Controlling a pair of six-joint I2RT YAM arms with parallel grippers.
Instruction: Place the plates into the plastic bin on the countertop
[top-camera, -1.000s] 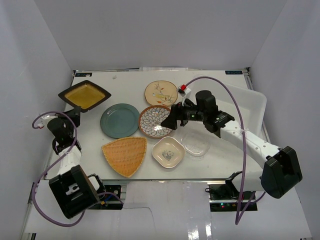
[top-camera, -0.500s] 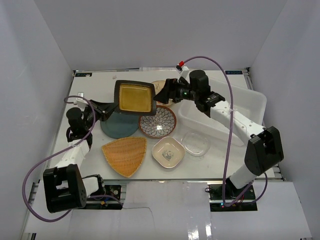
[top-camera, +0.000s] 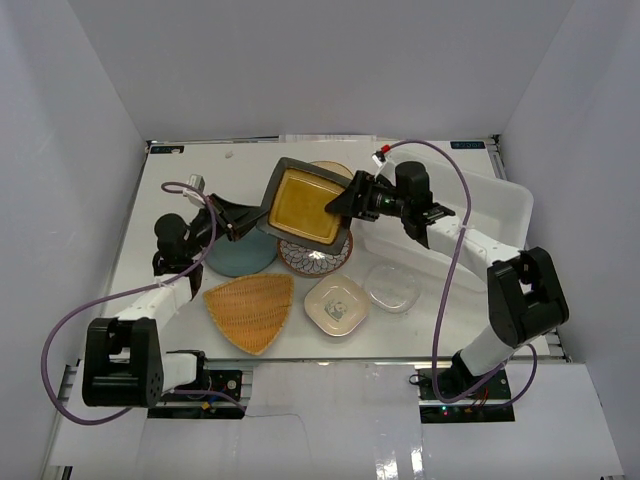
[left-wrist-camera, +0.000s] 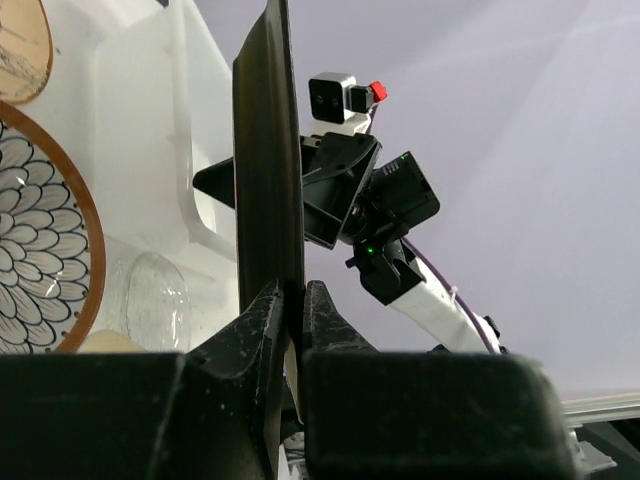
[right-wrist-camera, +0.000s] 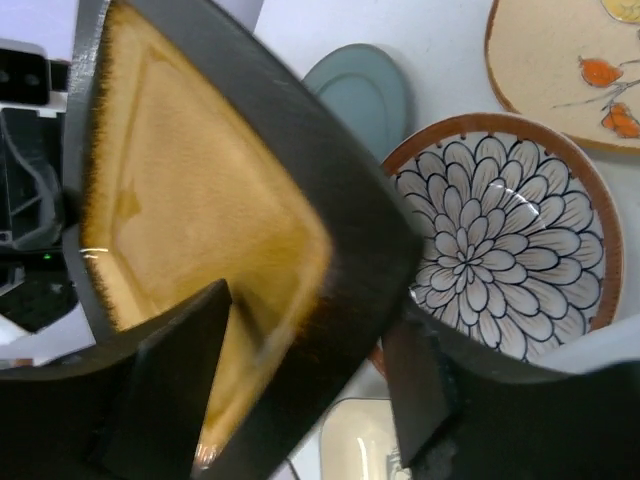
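No word, brand or number can be read in any of the three views. At the far edge of the tabletop (top-camera: 250, 165) there are two small dark labels, a left sticker (top-camera: 166, 149) near the left corner and a right sticker (top-camera: 466, 145) near the right corner. Their print is too small to make out.
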